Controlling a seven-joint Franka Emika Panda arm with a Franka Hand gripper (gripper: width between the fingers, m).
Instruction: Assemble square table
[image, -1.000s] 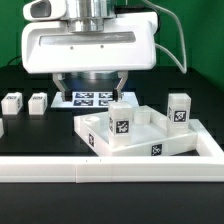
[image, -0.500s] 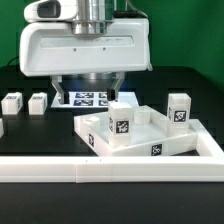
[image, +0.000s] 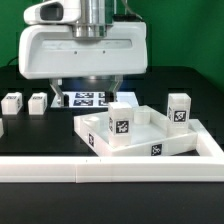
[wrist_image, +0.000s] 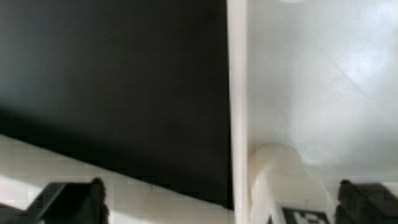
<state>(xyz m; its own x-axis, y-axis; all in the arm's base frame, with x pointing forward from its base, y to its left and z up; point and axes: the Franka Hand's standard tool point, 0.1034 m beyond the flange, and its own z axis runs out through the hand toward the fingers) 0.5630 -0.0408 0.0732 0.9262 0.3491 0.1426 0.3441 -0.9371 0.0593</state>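
Note:
The white square tabletop (image: 145, 140) lies rim-up at the exterior view's right. Two tagged white legs stand on it, one (image: 121, 120) at the near left corner and one (image: 178, 108) at the far right corner. Two loose legs (image: 12, 102) (image: 38, 101) lie at the left. My gripper (image: 88, 96) hangs open and empty behind the tabletop's left part. In the wrist view the gripper (wrist_image: 221, 204) has its dark fingers (wrist_image: 71, 202) wide apart. A white leg (wrist_image: 270, 180) with a tag shows between them, touching neither. The tabletop (wrist_image: 329, 80) fills one side of that view.
The marker board (image: 85, 99) lies on the black table under the gripper. The long white L-shaped border wall (image: 100, 168) runs along the front and up the right side. Part of another white piece (image: 1, 127) shows at the left edge.
My gripper has shifted a little toward the exterior view's left, still open. The tabletop and the legs have not moved.

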